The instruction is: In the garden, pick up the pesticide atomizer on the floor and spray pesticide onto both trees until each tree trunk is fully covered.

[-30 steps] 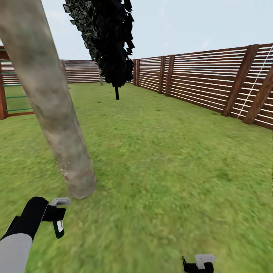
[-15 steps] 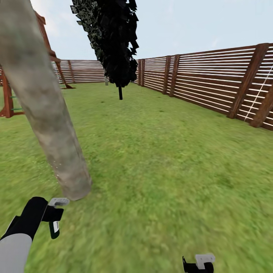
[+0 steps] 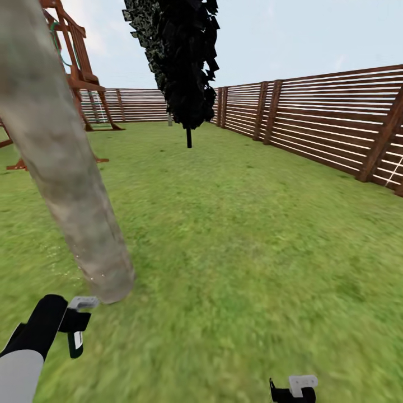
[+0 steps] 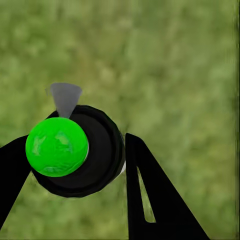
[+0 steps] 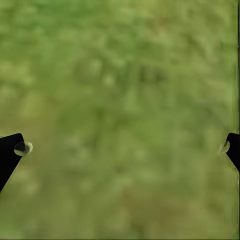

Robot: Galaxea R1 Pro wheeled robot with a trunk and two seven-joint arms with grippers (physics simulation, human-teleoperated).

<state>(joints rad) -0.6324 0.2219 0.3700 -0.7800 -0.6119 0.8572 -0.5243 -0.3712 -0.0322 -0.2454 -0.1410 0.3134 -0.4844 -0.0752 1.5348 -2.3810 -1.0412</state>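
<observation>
Blurry green-yellow grass, the floor [image 3: 252, 268], fills most of the head view, ringed at the right and rear by a brown horizontal-slat fence [image 3: 330, 129]. One thick cylindrical tree trunk [image 3: 61, 162] of blotchy beige-grey bark slants from the upper left of the frame down to the lower left, with faint whitish speckles of pesticide [image 3: 89, 274] near its base. One black-leaved tree [image 3: 182, 61] on a thin dark stem stands at upper centre, and a brown wooden play frame [image 3: 78, 73] lies behind the trunk. At lower left the left gripper [image 3: 75, 330] has its jaws clamped on the one pesticide atomizer [image 4: 75, 150], a round dark body with a glossy green dome and pale grey nozzle. At the bottom right edge the right gripper [image 3: 294, 390] holds its jaws wide apart over bare grass.
</observation>
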